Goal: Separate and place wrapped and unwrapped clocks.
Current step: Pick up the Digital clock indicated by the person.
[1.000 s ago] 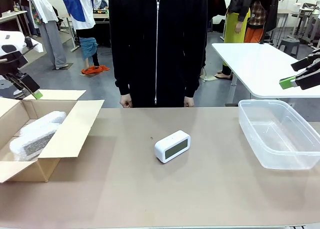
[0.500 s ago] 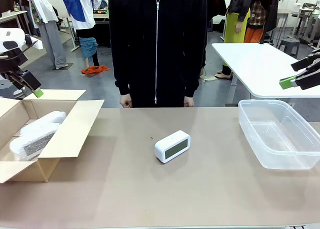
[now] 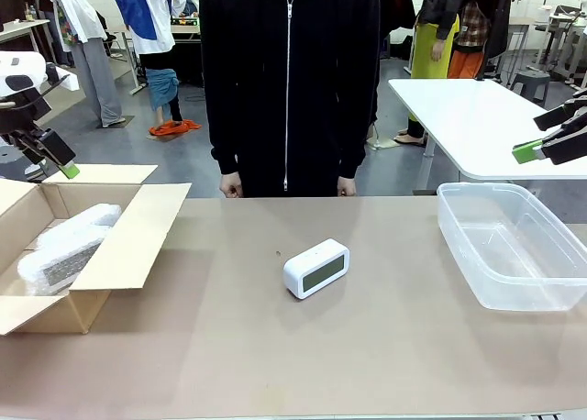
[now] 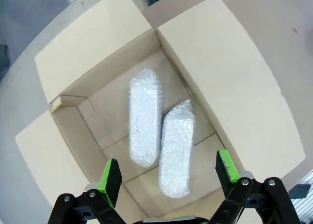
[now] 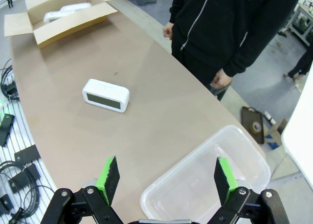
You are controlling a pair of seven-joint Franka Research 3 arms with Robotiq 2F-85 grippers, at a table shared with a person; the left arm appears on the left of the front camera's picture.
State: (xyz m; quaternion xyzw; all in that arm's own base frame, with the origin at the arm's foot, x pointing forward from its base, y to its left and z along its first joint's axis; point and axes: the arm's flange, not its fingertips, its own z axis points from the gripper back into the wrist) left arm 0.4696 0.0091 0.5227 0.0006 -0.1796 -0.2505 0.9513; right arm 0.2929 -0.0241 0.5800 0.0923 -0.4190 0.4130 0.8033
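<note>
while wrapped clocks (image 4: 145, 117) lie in the left box (image 4: 234, 87), the unwrapped clock (image 3: 316, 268) sits mid-table, left gripper (image 4: 167, 169) and right gripper (image 5: 165, 172) wide, empty.

2 bubble-wrapped clocks (image 4: 145, 117) are lying in 1 cardboard box (image 3: 128, 246) and 1 bare white clock (image 3: 316, 268) is sitting on the desk (image 3: 367, 347), making 3 clocks. 1 clear plastic tub (image 3: 459, 232) is also standing there, making 2 containers. 2 claws, the left claw (image 4: 167, 169) and the right claw (image 5: 166, 177), are hanging above, and 1 person (image 3: 289, 81) is standing opposite.
</note>
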